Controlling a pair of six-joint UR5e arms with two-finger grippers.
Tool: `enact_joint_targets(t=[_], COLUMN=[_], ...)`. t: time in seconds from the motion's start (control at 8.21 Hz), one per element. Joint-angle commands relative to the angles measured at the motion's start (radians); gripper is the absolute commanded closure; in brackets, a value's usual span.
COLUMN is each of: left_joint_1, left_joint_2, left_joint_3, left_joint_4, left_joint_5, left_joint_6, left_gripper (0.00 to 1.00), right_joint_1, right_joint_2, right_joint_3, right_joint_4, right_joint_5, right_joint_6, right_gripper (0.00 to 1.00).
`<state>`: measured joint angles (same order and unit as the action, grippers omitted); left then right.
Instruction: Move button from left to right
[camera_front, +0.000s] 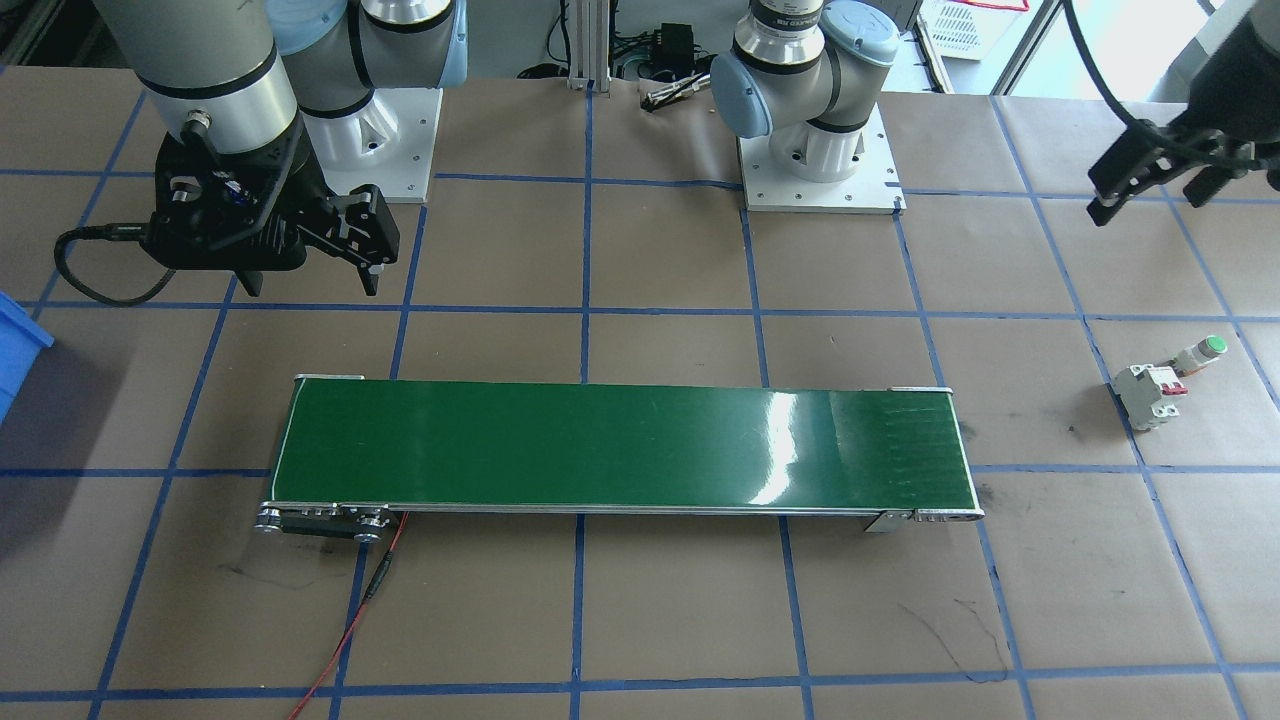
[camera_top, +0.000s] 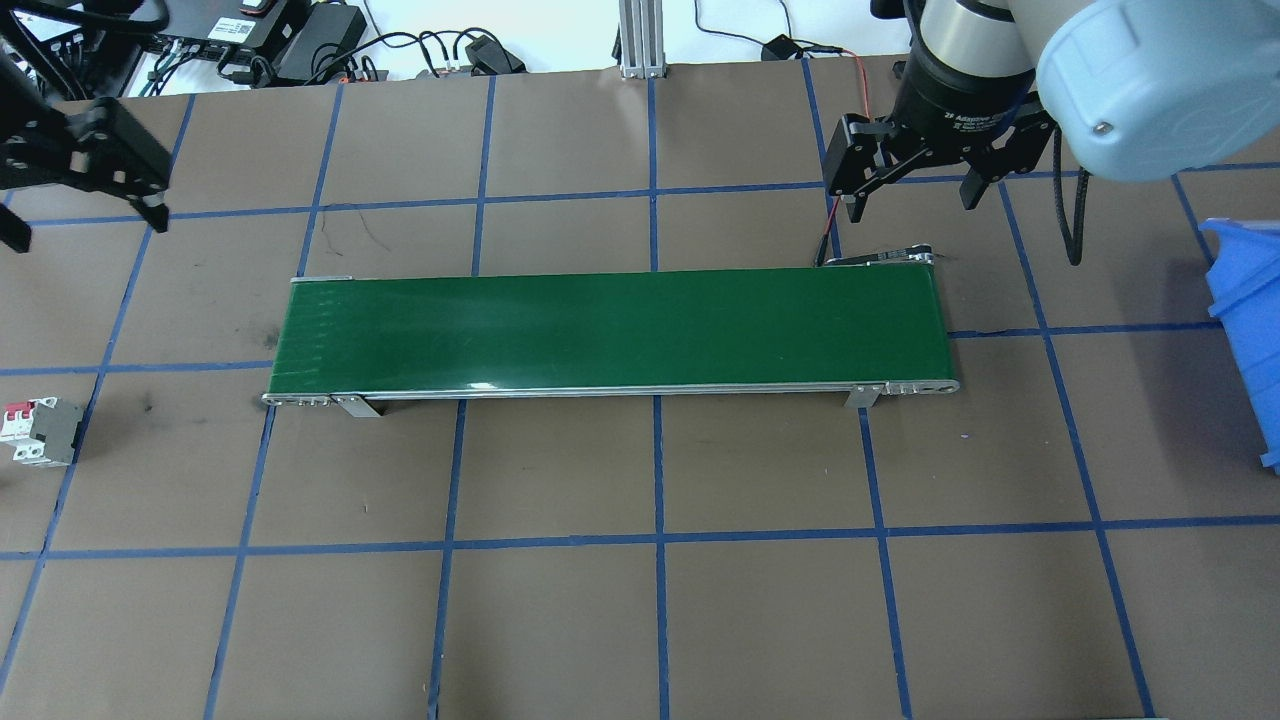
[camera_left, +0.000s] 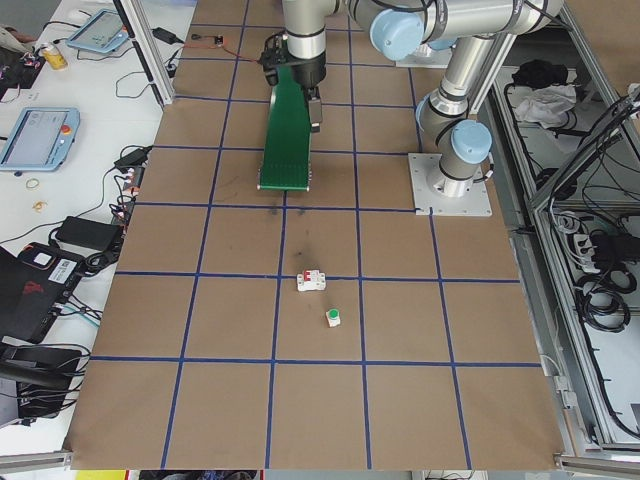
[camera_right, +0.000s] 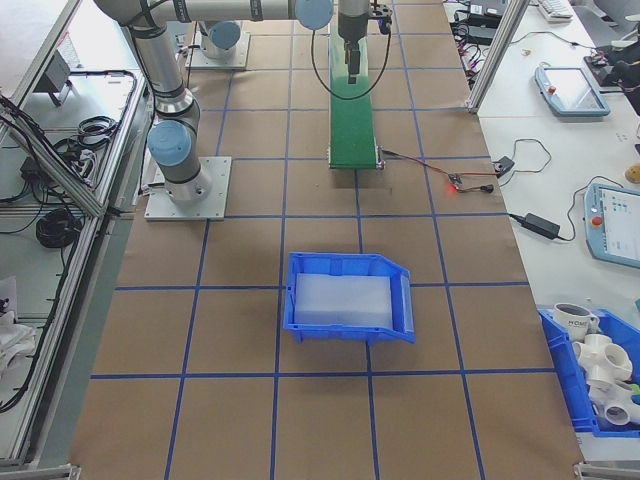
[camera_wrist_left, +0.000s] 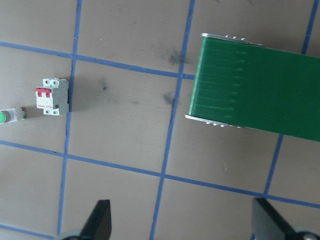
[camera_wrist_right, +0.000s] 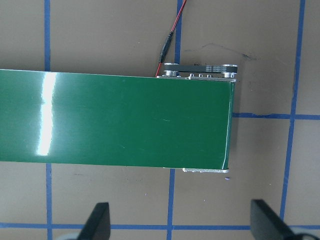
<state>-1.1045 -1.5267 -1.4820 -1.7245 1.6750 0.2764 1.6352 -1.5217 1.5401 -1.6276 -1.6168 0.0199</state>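
Approach step, nothing grasped: button lies on tabletop beside breaker. Left gripper and right gripper fingers spread, empty. Next: lower left onto button

Buttons: one button is lying on the table.
Circuit breakers: one breaker is sitting beside it.
Conveyor belts: one belt is lying mid-table.
Blue bins: one bin is sitting on the table.
Grippers: two are hovering, left gripper, right gripper.

We get front and overhead views facing each other, both sharing the conveyor. Side cameras look along the surface. Wrist cameras look straight down, close, each catching a conveyor end.
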Motion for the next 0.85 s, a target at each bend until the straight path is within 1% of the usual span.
enact_joint_targets(t=[0.0, 0.12, 0.24, 0.49, 0.61, 0.73], left_joint_1=[0.199, 0.218, 0.259, 0.424, 0.463, 0.474], left_joint_2=[-0.064, -0.093, -0.14, -0.277, -0.35, -0.404], left_joint_3=[0.011, 0.011, 0.009, 0.011, 0.011, 0.009], left_joint_4=[0.07, 0.148, 0.219, 0.235, 0.323, 0.439], left_joint_5=[0.003, 0.009, 0.012, 0.008, 0.008, 0.006], left_joint_6=[0.253, 0.349, 0.386, 0.414, 0.481, 0.536], left_gripper=[0.0, 0.0, 0.0, 0.0, 0.0, 0.0], right_joint_1=[0.0, 0.0, 0.0, 0.0, 0.0, 0.0], right_joint_2=[0.0, 0.0, 0.0, 0.0, 0.0, 0.0], right_joint_3=[0.0, 0.0, 0.0, 0.0, 0.0, 0.0], right_joint_4=[0.0, 0.0, 0.0, -0.002, -0.002, 0.0], right_joint_5=[0.0, 0.0, 0.0, 0.0, 0.0, 0.0], right_joint_6=[-0.002, -0.002, 0.0, 0.0, 0.0, 0.0], right_gripper=[0.0, 0.0, 0.0, 0.0, 0.0, 0.0])
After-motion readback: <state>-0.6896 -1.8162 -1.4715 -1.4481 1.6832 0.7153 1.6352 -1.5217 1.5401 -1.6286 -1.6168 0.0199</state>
